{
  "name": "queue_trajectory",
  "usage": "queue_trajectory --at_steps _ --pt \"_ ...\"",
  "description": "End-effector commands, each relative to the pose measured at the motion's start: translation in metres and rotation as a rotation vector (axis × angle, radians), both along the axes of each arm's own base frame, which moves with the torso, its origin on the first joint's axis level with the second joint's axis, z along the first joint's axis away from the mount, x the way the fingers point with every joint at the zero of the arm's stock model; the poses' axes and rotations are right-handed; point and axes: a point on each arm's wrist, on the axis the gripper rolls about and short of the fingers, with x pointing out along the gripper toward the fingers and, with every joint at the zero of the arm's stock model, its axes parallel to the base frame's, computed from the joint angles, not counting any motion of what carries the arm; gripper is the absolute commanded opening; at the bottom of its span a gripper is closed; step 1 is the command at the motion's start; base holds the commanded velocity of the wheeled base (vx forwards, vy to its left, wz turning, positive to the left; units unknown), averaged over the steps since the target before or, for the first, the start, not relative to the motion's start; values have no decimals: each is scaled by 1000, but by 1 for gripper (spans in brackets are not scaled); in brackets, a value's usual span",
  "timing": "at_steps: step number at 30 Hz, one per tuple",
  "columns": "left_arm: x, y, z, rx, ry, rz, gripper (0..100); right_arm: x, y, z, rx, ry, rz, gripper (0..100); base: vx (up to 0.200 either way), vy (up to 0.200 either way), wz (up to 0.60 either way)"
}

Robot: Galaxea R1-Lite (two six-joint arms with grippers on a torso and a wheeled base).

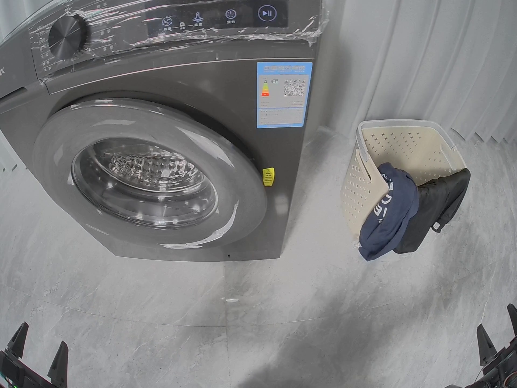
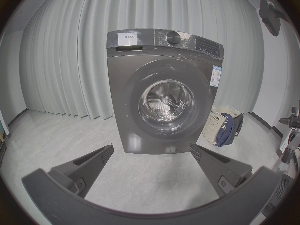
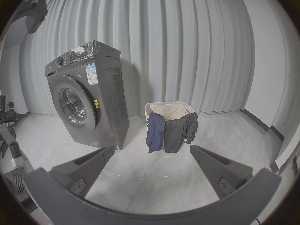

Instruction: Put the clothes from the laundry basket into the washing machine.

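Observation:
A grey front-loading washing machine (image 1: 177, 136) stands on the floor with its round glass door (image 1: 145, 181) shut. To its right sits a cream laundry basket (image 1: 409, 141). A navy garment (image 1: 390, 211) and a black garment (image 1: 436, 206) hang over the basket's front rim. My left gripper (image 1: 37, 348) is low at the near left, open and empty, facing the washing machine (image 2: 162, 91). My right gripper (image 1: 498, 330) is low at the near right, open and empty, facing the basket (image 3: 170, 110) with the navy garment (image 3: 155, 132) and black garment (image 3: 179, 132) from a distance.
Pale marble-look floor (image 1: 258, 308) spreads between me and the machine. White curtains (image 1: 431, 44) hang behind the basket. A dark skirting board (image 3: 259, 124) runs along the wall past the basket. A stand with gear (image 2: 292, 135) is off to one side.

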Motion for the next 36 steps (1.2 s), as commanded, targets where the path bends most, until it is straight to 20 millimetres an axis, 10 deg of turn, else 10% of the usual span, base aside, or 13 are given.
queue_trajectory --at_steps 1,36 --pt "0 0 -4 -1 2 1 100 1 0 -5 0 8 0 100 0 200 0" --pt "0 0 -4 1 2 2 100 1 0 -5 0 8 0 100 -34 63 0"
